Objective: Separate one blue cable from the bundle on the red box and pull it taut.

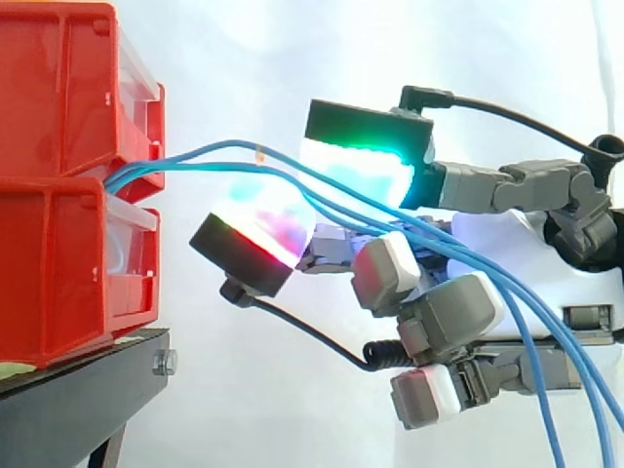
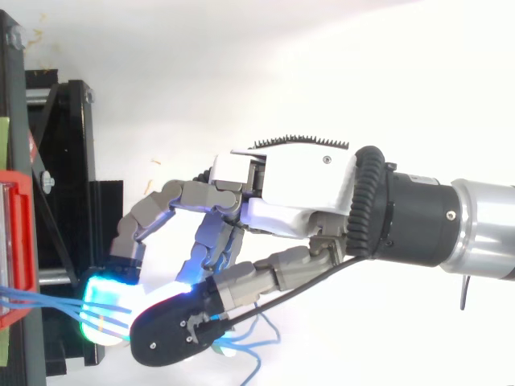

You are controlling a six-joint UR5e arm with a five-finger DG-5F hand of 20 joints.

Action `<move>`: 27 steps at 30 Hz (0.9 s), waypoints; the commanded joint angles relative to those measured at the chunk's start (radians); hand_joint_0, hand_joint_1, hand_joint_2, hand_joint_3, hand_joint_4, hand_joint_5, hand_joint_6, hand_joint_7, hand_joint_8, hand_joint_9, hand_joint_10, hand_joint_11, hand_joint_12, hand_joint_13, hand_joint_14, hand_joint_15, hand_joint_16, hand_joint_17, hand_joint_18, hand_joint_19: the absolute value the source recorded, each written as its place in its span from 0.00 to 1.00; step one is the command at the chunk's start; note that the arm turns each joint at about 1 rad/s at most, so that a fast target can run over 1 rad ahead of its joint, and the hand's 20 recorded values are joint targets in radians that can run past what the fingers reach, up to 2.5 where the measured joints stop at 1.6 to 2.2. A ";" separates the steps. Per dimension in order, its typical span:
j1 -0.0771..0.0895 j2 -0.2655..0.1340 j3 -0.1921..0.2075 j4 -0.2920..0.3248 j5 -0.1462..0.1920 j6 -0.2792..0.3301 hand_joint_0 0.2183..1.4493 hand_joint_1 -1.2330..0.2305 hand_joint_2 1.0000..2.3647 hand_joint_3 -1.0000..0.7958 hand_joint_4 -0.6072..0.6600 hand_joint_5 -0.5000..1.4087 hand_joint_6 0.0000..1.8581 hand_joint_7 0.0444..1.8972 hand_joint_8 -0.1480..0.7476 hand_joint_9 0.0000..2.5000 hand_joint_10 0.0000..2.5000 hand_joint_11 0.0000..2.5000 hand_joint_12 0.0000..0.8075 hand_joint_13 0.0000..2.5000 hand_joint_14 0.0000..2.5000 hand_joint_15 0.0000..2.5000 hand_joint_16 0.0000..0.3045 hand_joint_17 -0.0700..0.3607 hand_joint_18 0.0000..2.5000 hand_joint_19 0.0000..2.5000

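At the left of the side view, two red bins are stacked, the upper bin on the lower bin, and both stand on the black stand before the white curtain. From the gap between the two bins the blue cables come out as a bundle. They rise a little, spread from each other, and then fall in long curves toward the lower right corner, so none of them is stretched straight. One cable runs somewhat higher than the others just after the bins. The robot hand enters from the right and is near the bins but apart from them, at the same height as the place where the cables leave. The cables pass through the robot hand on their way down. I cannot tell from the pictures if the robot hand is clamping any cable or is open around them. Seen from above, the arm reaches in from the right edge and the robot hand points left, toward the stand and the red bin. The blue cables go from the bin to the robot hand, and a loose blue loop lies under it
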 commanded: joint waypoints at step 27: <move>-0.026 0.045 0.000 -0.113 -0.042 -0.030 0.28 0.35 0.00 0.28 0.53 0.22 0.49 0.39 0.52 0.51 0.01 0.29 0.55 0.53 0.01 0.32 0.20 0.47 0.40 0.28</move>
